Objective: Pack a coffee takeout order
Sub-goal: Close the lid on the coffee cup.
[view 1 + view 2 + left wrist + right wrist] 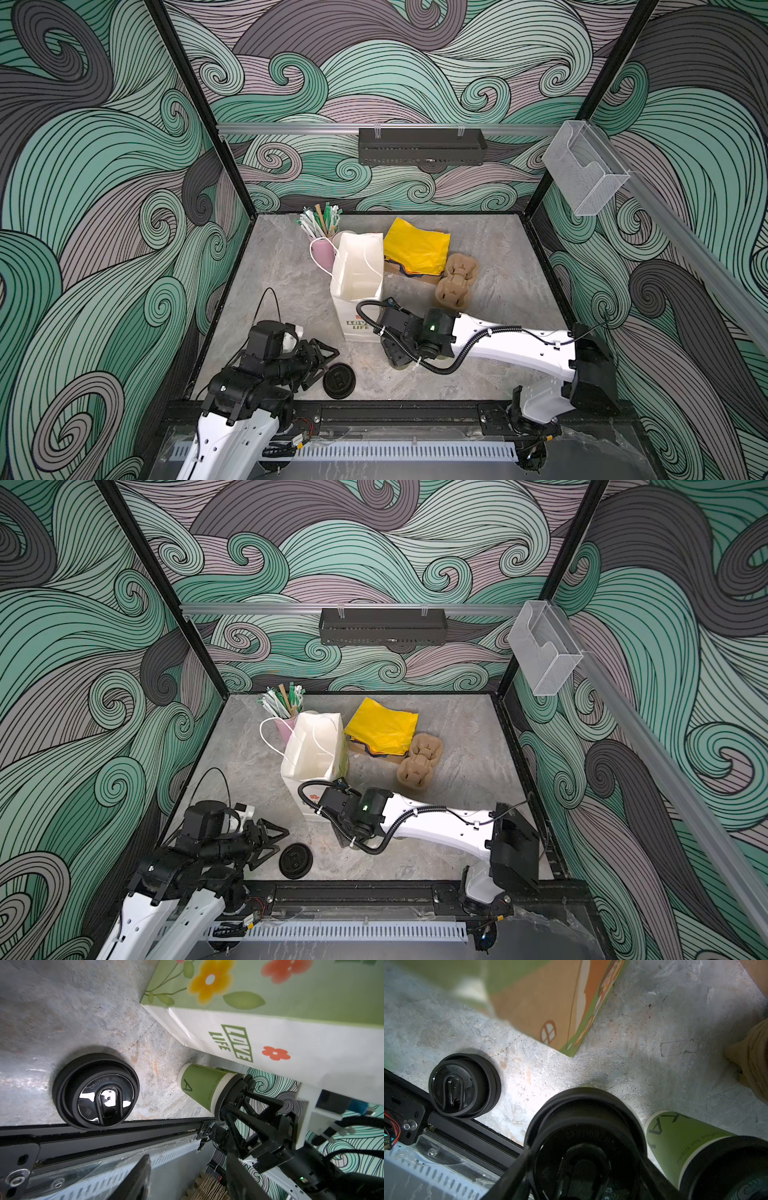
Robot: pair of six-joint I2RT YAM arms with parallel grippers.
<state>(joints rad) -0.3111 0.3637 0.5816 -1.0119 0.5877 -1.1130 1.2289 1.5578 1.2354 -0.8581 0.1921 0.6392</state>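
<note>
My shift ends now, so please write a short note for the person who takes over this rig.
Left tool: open, empty, beside the spare lid stack.
Right tool: closed on the black lid atop a green cup; a second lidded cup stands beside it.
Done: lids sit on both cups, it seems.
To do: cups and yellow napkins into the white bag.
</note>
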